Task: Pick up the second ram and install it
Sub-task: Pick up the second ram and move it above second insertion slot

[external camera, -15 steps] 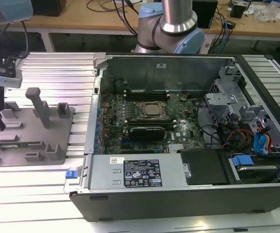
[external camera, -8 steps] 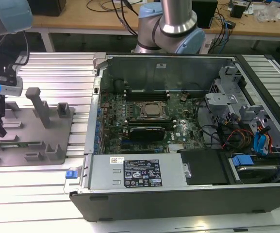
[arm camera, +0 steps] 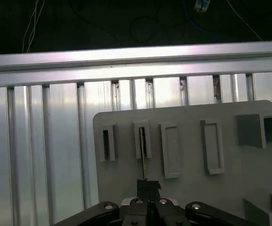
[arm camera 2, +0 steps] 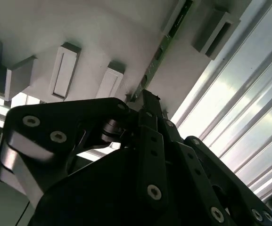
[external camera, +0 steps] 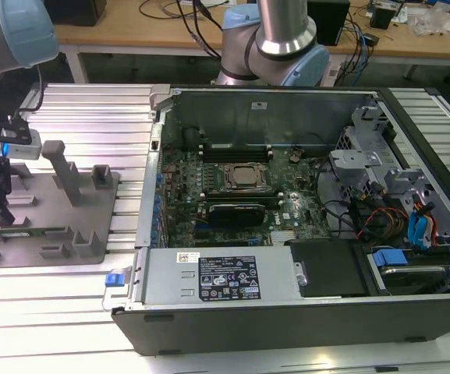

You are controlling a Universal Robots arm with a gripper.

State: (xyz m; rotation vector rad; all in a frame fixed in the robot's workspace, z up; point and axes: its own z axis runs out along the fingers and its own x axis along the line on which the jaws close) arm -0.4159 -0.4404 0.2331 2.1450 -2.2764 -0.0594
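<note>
**Tool shut close by the memory stick at its holder**

The tool [arm camera: 148,184] is clenched shut close by the memory stick [arm camera 2: 160,49]. In both wrist views its two black fingers come together close by the thin green board, with nothing between them. The stick stands on its long edge, with its far end in a narrow pocket of the grey holder plate [arm camera: 187,188]. How far the stick runs on beneath the fingers is hidden. The plate lies on the ribbed metal worktop [external camera: 84,109]. In the exterior view the tool hangs over that plate at the exterior view's left, well apart from the open computer case [external camera: 287,312].

The stick looks light and stiff, but delicate. It is a bare board with small dark chips along it, so a hold on the flat faces close to the upper edge seems safest. Its faces look smooth, and with so narrow a bite it could twist or slip if taken off-centre.

The plate is matt grey with raised rectangular pockets and blocks, and looks like moulded or printed plastic. The worktop is bright grooved aluminium that throws back the light. The tool's links are flat black metal, studded with round screw heads.
</note>
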